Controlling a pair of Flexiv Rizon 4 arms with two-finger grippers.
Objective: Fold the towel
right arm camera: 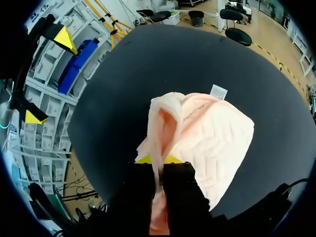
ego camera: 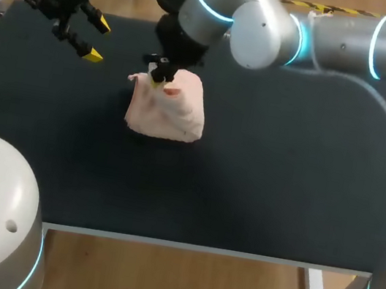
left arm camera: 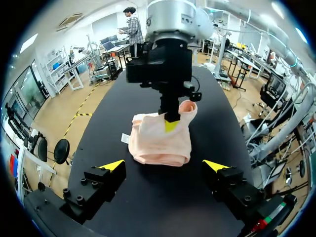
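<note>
The left gripper (ego camera: pixel 98 39) is held to the left of the pink towel (ego camera: pixel 172 115), apart from it, with its fingers spread wide. The towel is laid folded in a compact, squarish pad on the black table (ego camera: pixel 282 189). The right gripper (ego camera: pixel 159 78) is positioned over the towel's far left corner, and a raised fold of the towel is pinched between its fingers.

No legible text; white tag (right arm camera: pixel 218 92) on towel (right arm camera: pixel 212 140) too small to read.
</note>
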